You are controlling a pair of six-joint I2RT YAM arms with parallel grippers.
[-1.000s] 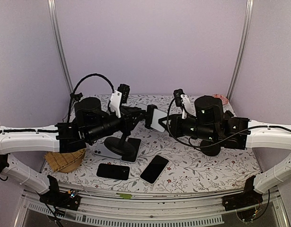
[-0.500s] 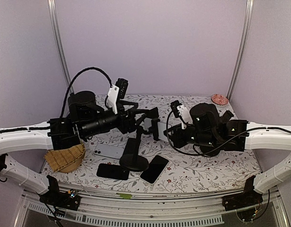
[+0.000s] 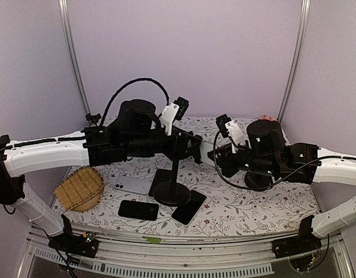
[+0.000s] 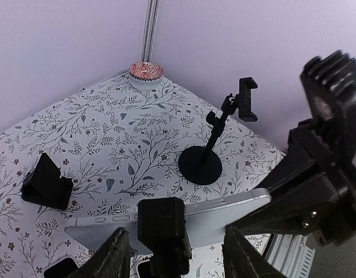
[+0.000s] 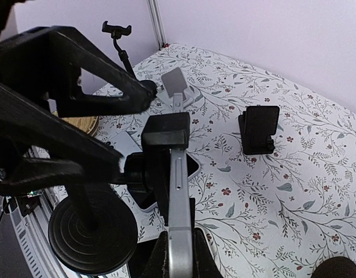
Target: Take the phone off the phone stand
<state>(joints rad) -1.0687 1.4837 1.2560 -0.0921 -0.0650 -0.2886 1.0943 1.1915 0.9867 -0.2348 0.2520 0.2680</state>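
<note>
Dark phones [image 3: 137, 209]: two lie flat on the tabletop [image 3: 241, 211], at 6 o'clock from the stand's base.
Phone stand [image 3: 173, 174]: upright, with its round base raised above the tabletop.
Phone [image 4: 218, 213]: raised, gripped in the stand's clamp [image 4: 160, 217].
Left end effector [image 4: 176, 231]: fingers sit either side of the clamp; not yet closed on it.
Right end effector [image 3: 211, 153]: closed on the phone's end, at 3 o'clock from the stand.
Bowl [image 3: 269, 120]: far corner, at 1 o'clock.
</note>
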